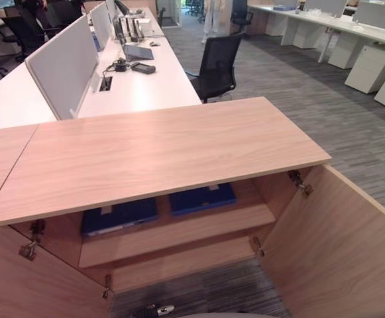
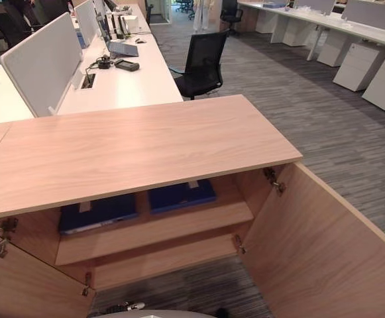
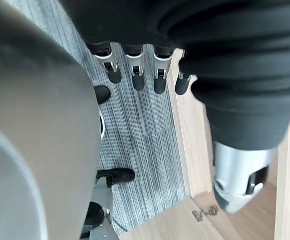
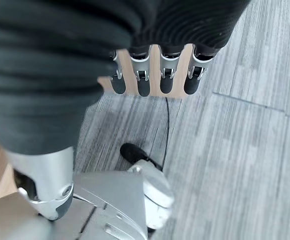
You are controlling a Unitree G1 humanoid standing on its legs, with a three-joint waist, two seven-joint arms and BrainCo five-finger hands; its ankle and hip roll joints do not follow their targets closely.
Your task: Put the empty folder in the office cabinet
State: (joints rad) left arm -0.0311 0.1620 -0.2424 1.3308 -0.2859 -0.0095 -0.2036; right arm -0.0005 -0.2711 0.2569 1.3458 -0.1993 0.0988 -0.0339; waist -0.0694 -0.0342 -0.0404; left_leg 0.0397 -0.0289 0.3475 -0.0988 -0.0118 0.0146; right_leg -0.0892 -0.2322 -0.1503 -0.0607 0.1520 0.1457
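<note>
Two dark blue folders point(image 1: 119, 215) point(image 1: 202, 197) lying flat side by side on the upper shelf point(image 1: 179, 228) of the office cabinet point(image 1: 159, 156), left one near the left inner wall, right one toward the middle, a narrow gap between them. Front edges of both set back slightly from the shelf lip; bare shelf remaining to the right of the right-hand folder. Impossible to tell from here whether either is empty.

Lower level of the cabinet visible beneath, bare wood along its front edge. Both doors swung wide: left door point(image 1: 20, 285) and right door point(image 1: 341, 245) angled outward, hinges exposed at the frame (opening unobstructed across its full width). Cabinet top point(image 2: 132, 149) bare, its front edge overhanging the shelf.

Striped grey carpet point(image 1: 205, 291) open between the doors.

Left hand point(image 3: 135, 70) hanging beside the edge of a wooden panel, fingers straight and relaxed, nothing held. Right hand point(image 4: 154, 75) hanging over the carpet close to a wooden edge, fingers likewise straight, nothing held.

Beyond the cabinet: white desk point(image 1: 142, 83) with grey partition screen point(image 1: 63, 66), black office chair point(image 1: 215, 66) at the desk's side, wide carpeted aisle to the right, white pedestal units point(image 1: 374, 66) along the far side.
</note>
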